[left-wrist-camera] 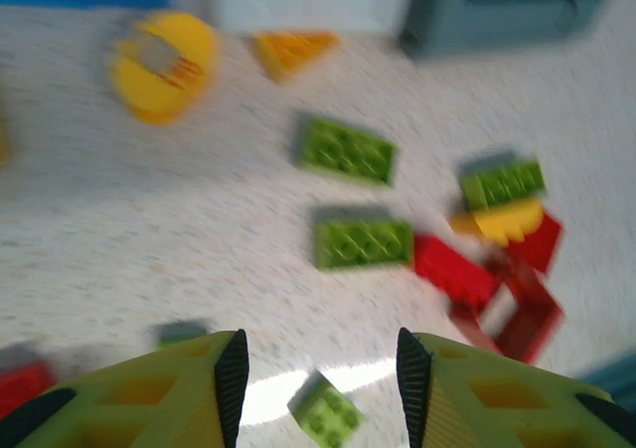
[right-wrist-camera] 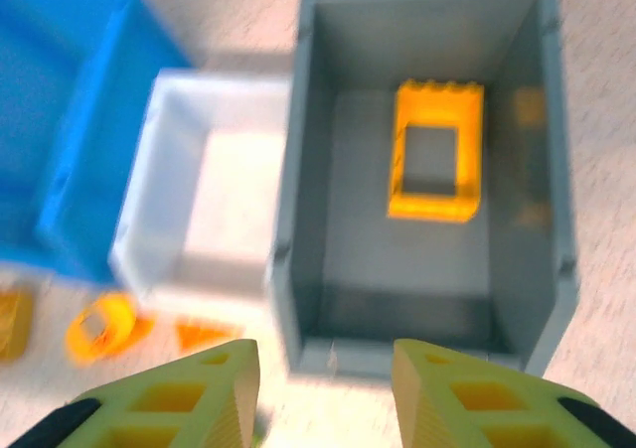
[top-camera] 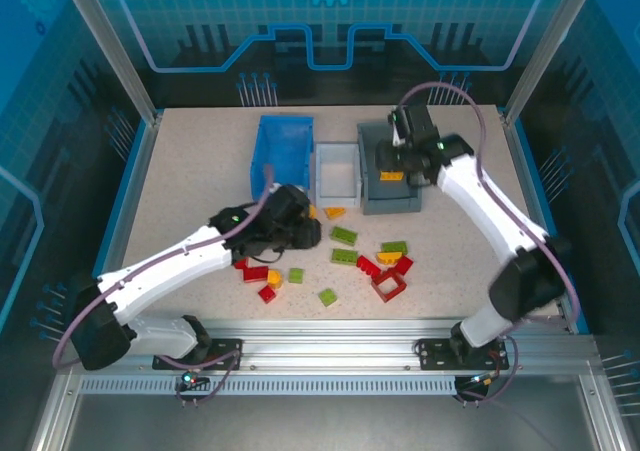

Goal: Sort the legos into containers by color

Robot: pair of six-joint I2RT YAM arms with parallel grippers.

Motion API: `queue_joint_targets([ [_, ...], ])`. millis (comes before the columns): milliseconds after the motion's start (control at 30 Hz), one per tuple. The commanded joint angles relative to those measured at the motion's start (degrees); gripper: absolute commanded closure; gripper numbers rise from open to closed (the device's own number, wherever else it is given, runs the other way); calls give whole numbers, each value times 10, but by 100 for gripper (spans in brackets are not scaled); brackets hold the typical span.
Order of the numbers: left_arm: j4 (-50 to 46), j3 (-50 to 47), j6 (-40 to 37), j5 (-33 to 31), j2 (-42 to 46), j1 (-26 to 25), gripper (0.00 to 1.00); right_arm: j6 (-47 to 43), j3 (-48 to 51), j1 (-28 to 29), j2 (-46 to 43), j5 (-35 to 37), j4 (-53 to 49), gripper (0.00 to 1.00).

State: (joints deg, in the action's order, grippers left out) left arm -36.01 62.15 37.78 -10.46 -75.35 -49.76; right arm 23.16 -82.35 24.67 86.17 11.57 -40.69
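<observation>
Yellow frame lego (right-wrist-camera: 435, 150) is lying flat on the floor of the grey bin (right-wrist-camera: 310, 170), ahead and slightly right of the right gripper (right-wrist-camera: 323, 373). That gripper is hovering above the bin's near wall, fingers spread apart, nothing between them. White bin (right-wrist-camera: 144, 205) is sitting just beside the grey bin's left wall, ahead-left of the gripper. Blue bin (right-wrist-camera: 70, 110) is standing farther left. Yellow round piece (right-wrist-camera: 99, 329) and orange wedge (right-wrist-camera: 204, 331) are lying on the table (right-wrist-camera: 608, 120), just left of the gripper's left finger.

Left gripper (left-wrist-camera: 320, 369) is hanging well above the table, fingers spread, gripping nothing. Small lime brick (left-wrist-camera: 326, 413) is lying on the table, showing in the gap between the fingers. Near lime brick (left-wrist-camera: 363, 242) is lying straight ahead, far lime brick (left-wrist-camera: 347, 150) beyond it. Red bricks (left-wrist-camera: 454, 267) and red frame (left-wrist-camera: 522, 309) are lying ahead-right, touching one another. Lime brick and yellow piece are sitting side by side just beyond them. Wrist views are blurring fine detail.
</observation>
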Motion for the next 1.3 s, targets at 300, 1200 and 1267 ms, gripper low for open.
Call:
queue_joint_targets([
  [300,65,117,54,54,-266,-142,64,196,259,50,-439,101,-206,60],
  [1200,103,154,246,128,-380,-137,57,195,274,47,-476,50,-216,59],
  [1267,103,158,243,126,-385,-136,61,195,276,48,-477,49,-216,59],
])
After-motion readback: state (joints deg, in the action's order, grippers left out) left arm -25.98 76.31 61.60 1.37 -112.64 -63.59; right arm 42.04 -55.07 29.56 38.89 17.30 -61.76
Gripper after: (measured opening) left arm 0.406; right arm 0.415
